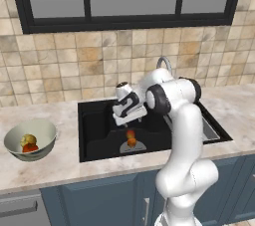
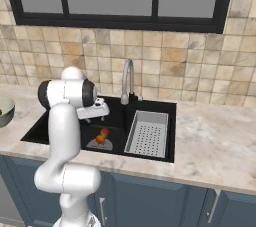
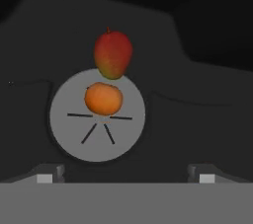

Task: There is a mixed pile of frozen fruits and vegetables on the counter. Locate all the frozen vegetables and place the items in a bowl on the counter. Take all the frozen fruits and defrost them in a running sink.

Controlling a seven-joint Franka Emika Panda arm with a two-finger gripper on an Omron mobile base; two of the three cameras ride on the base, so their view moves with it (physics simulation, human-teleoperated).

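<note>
1. Gripper [image 3: 126,174] spread wide at the bottom of the hand view, holding nothing, touching nothing.
2. Orange [image 3: 103,98] resting on the round drain [image 3: 74,134], centre frame, above the fingertips; mango [image 3: 113,54] just beyond, touching the drain's rim.
3. Both inside the black sink [image 1: 94,135], mid-frame in the left base view.
4. Bowl [image 1: 44,131] on the tabletop [image 1: 64,160] at left, with yellowish piece [image 1: 28,140] and tomato [image 1: 31,147] inside.
5. No legible writing.

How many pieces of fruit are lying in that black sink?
2: an orange ball on the round drain, and a red-green mango-like piece touching it at the drain's edge. Nothing else seems hidden there.
</note>
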